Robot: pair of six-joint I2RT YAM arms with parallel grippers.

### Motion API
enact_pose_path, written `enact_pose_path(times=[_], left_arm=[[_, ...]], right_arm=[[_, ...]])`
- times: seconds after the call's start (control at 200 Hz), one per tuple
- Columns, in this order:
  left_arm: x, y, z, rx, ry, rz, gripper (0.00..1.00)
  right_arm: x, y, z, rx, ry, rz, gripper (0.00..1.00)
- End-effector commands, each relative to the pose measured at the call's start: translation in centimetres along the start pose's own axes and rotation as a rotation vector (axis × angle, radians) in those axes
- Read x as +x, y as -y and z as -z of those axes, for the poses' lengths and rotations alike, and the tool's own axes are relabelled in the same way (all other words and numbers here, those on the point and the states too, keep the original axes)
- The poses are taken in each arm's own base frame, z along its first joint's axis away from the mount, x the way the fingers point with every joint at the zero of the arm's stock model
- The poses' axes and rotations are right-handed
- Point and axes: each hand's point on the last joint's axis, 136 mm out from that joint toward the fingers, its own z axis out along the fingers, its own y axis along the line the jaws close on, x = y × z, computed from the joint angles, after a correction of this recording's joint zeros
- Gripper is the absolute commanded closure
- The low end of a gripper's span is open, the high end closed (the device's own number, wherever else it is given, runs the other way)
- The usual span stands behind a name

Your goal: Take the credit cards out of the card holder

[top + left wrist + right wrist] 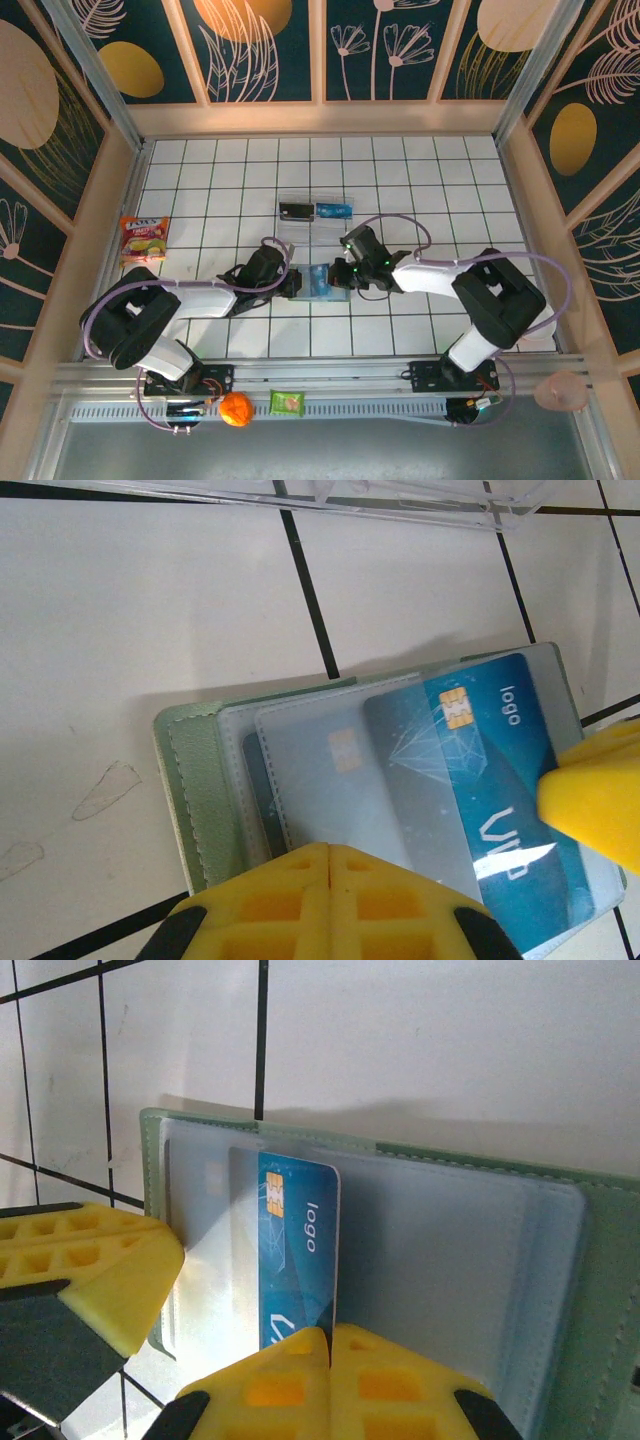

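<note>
Top external puts the card holder (320, 283) mid-way across the desk (200, 190) — wrist views add more: right end effector (329, 1332) pinching a blue credit card (295, 1250), left end effector (330, 848) clamped on the holder

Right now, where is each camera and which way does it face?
Top: above and behind the arms, facing down on the table; both arms show.
Left wrist: on the left arm, facing down at the holder and card; left tool at bottom.
Right wrist: on the right arm, facing down at the holder; right tool shut on the card.
Shared: wrist views both show holder and card.
</note>
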Motion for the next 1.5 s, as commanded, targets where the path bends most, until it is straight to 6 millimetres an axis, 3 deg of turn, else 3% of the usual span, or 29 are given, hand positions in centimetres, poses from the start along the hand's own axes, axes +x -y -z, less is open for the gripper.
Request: enact_pose_path(times=[0.0,0.13,0.255,0.435,0.515,0.626,0.636,0.656,0.671,1.131,1.491], left_arm=[[3.2,-2.6,-0.1,-0.085,-0.107,0.004,1.00],[2.7,-2.1,-0.1,-0.071,-0.099,-0.001,1.00],[1.8,-1.2,-0.2,-0.048,-0.089,-0.016,1.00],[-0.5,0.8,0.7,-0.006,-0.041,-0.041,0.78],[-2.0,1.9,1.6,0.016,-0.005,-0.053,0.65],[-3.6,3.2,3.2,0.044,0.043,-0.065,0.38],[-3.7,3.3,3.3,0.048,0.046,-0.066,0.31],[-3.8,3.5,3.5,0.056,0.049,-0.068,0.05],[-3.9,3.6,3.7,0.058,0.051,-0.068,0.02],[-4.8,2.2,8.1,0.062,0.128,0.028,0.01],[-5.2,0.3,10.1,-0.041,0.165,0.064,0.01]], right_arm=[[0.0,1.8,1.2,0.091,0.015,0.030,1.00],[-0.9,1.5,3.0,0.115,0.061,0.108,1.00],[-2.4,-0.5,5.1,0.089,0.120,0.252,1.00],[-4.3,-3.5,7.6,0.063,0.176,0.444,1.00],[-5.3,-4.2,8.2,0.083,0.204,0.518,1.00],[-7.0,-4.6,8.6,0.150,0.246,0.615,1.00],[-7.1,-4.6,8.5,0.159,0.247,0.623,1.00],[-7.4,-4.6,8.6,0.175,0.253,0.642,1.00],[-7.5,-4.7,8.5,0.188,0.254,0.662,1.00],[-11.1,-6.1,6.5,0.467,0.086,1.184,1.00],[-14.9,-5.7,6.5,0.558,-0.031,1.306,1.00]])
